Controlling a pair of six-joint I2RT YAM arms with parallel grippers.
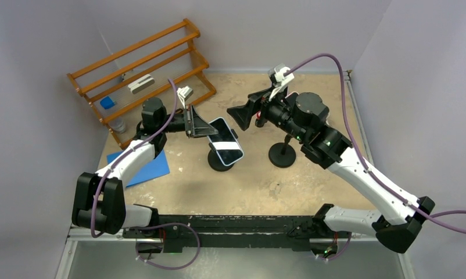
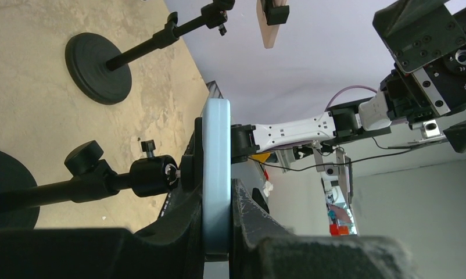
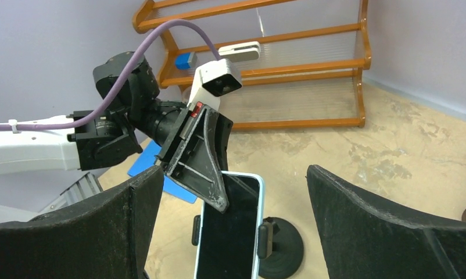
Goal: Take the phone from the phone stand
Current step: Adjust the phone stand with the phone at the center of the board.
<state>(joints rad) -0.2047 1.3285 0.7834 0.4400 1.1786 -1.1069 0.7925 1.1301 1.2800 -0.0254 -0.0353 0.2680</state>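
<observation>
The phone (image 1: 226,142), black-screened in a light blue case, sits tilted in the side clamps of the phone stand (image 1: 221,161), which has a round black base. My left gripper (image 1: 212,130) is shut on the phone's upper end. In the left wrist view its fingers (image 2: 178,232) press the front and back of the phone's blue edge (image 2: 216,168). My right gripper (image 1: 240,115) hangs open above and to the right of the phone, apart from it. In the right wrist view the phone (image 3: 230,232) and the stand's clamp (image 3: 264,238) lie between and beyond its wide fingers (image 3: 358,226).
A second stand, holding another flat object, is just right of the phone stand, under my right arm. A wooden rack (image 1: 143,70) holding small items fills the back left. A blue sheet (image 1: 140,168) lies flat on the table at the left.
</observation>
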